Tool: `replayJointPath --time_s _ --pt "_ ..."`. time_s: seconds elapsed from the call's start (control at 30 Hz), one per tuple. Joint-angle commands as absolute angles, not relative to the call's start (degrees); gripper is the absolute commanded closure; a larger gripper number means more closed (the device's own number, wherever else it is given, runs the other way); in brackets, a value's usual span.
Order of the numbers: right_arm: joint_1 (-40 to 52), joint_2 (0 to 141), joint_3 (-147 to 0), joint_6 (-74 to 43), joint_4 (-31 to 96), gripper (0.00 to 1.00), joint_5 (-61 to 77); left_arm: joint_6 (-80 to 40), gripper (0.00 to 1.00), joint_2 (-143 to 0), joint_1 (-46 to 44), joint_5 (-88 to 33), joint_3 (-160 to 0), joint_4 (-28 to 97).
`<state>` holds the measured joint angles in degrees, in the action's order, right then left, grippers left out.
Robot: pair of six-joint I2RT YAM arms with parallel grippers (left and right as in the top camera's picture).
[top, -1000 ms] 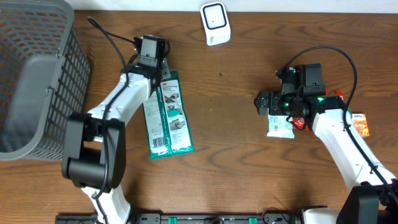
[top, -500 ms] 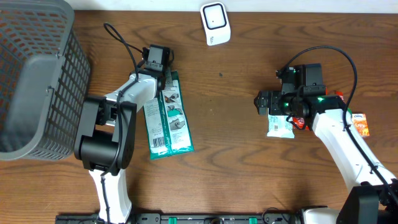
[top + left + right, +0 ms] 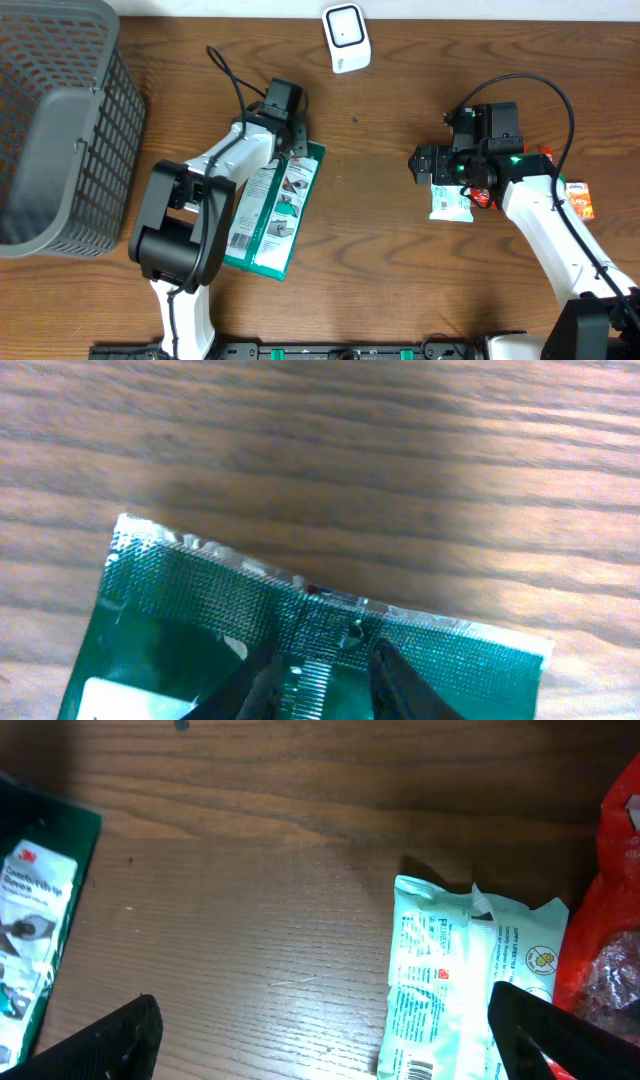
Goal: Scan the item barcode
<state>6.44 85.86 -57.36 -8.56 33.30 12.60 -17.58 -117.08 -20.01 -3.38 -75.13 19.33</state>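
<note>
A green 3M package (image 3: 272,215) lies slanted on the wooden table, its top at the right. My left gripper (image 3: 293,140) is part open at its crimped top seal. In the left wrist view the two dark fingers (image 3: 395,675) stand apart at that seal on the green package (image 3: 180,620), with my left gripper (image 3: 325,680) centred on it. The white scanner (image 3: 346,38) sits at the far edge of the table. My right gripper (image 3: 428,165) hangs open over a pale teal packet (image 3: 448,203). In the right wrist view my right gripper (image 3: 330,1040) is open and the teal packet (image 3: 450,990) lies by its right finger.
A grey mesh basket (image 3: 60,120) stands at the far left. A red packet (image 3: 610,920) lies right of the teal one, and a small orange-and-white pack (image 3: 578,197) lies beyond the right arm.
My left gripper has moved right and slightly toward me, dragging the package's top with it. The package has swung from leaning left to leaning right. The right arm has not moved.
</note>
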Motion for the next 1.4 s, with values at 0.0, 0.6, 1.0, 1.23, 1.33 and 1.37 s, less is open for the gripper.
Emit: replayJointPath --time_s 0.0,0.6,1.0,1.23,1.33,1.37 --pt "6.44 85.89 -57.21 -8.97 33.19 0.01 12.45 -18.26 0.69 -110.74 -19.49 -3.20 -74.56 20.40" --pt "6.42 85.89 -57.21 -8.97 33.21 0.01 12.47 -13.58 0.92 -104.18 -1.39 -2.22 -72.14 38.57" --pt "6.42 85.89 -57.21 -8.97 33.21 0.01 12.47 -10.11 0.92 -111.90 -0.99 -6.07 -72.05 40.05" --pt "6.44 85.89 -57.21 -8.97 33.19 0.01 12.47 -10.15 0.91 -112.25 -1.10 -12.60 -71.70 42.94" --pt "6.44 85.89 -57.21 -8.99 33.19 0.01 12.49 -10.33 0.91 -112.25 -1.10 -12.93 -71.24 44.80" --pt "6.44 85.89 -57.21 -8.99 33.19 0.01 12.49 -10.33 0.91 -112.25 -1.17 -12.93 -70.98 44.95"
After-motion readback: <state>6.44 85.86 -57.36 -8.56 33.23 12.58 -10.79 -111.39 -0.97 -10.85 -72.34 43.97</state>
